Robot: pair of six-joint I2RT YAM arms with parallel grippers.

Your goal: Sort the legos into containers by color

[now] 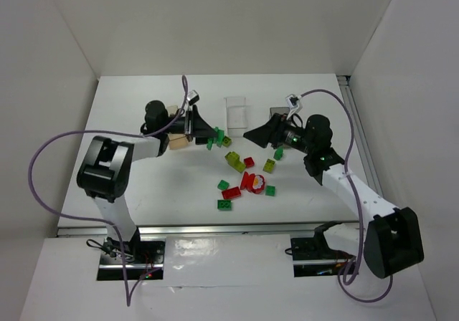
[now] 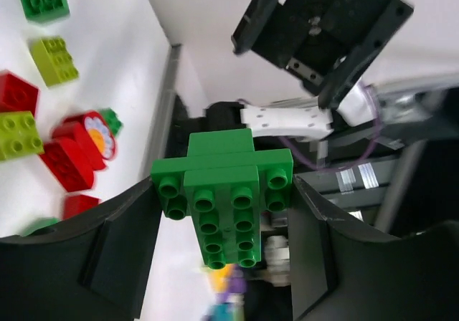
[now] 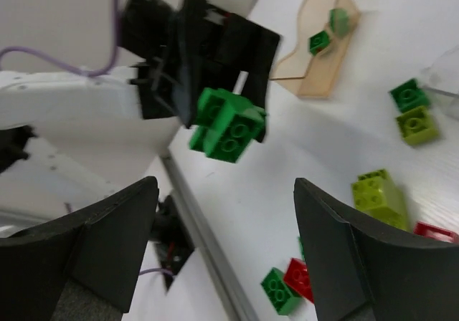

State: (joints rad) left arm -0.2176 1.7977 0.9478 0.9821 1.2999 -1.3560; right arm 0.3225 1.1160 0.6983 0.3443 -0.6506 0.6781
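My left gripper [image 1: 209, 135] is shut on a dark green lego [image 2: 229, 165], two stacked bricks held off the table between both fingers. My right gripper [image 1: 249, 135] faces it from the right, open with nothing between its fingers [image 3: 337, 249]; the green lego [image 3: 228, 124] hangs a short way beyond its tips. Loose legos lie in front: yellow-green [image 1: 234, 161], red [image 1: 249, 162], a round red piece [image 1: 252, 183], dark green [image 1: 225, 204]. The orange-tan container [image 3: 315, 56], holding two green bricks [image 3: 320, 41], sits by the left arm. The clear container [image 1: 237, 111] and the dark grey container [image 1: 280, 113] stand behind.
More bricks are scattered mid-table: green [image 1: 278, 153], yellow-green [image 1: 269, 165], green [image 1: 270, 190], red [image 1: 231, 193]. White walls close in the table on the left, back and right. A metal rail [image 1: 215, 229] runs along the near edge by the arm bases.
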